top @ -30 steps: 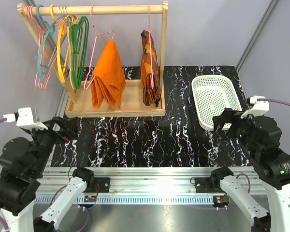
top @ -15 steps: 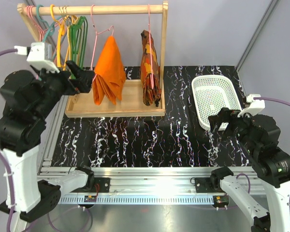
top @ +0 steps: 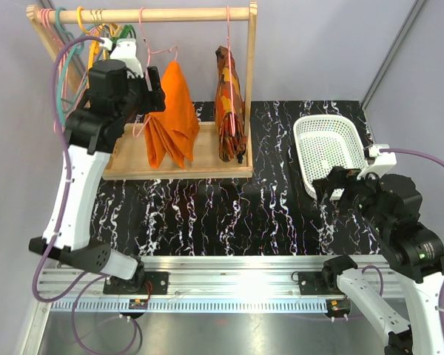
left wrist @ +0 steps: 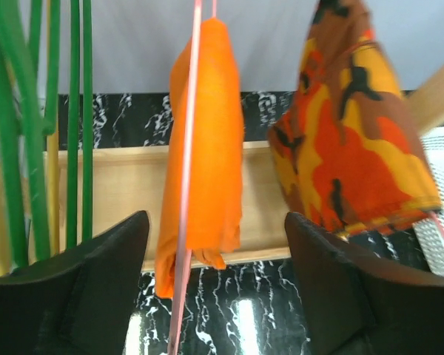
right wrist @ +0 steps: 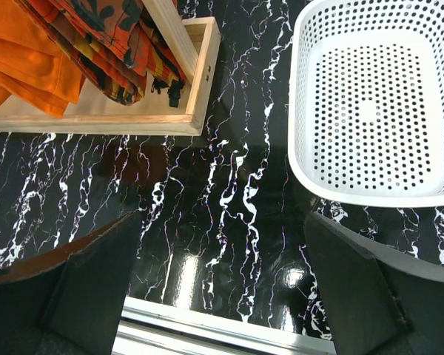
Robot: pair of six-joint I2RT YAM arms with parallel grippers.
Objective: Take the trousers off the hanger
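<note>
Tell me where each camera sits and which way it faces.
Top external: above and behind the bases, looking down on table, rack and basket; left arm and right arm show.
Left wrist: on the raised left arm, facing the trousers on the hanger; its open fingers at the bottom.
Right wrist: above the table, looking down at basket and rack corner; its open fingers at the bottom.
Shared: both wrist views show the trousers and the patterned garment.

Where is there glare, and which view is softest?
Top external: sharp, glare on the rail at the near edge. Right wrist: two lamp reflections on the table, own fingers blurred. Left wrist: softest; trousers and hanger slightly blurred.
</note>
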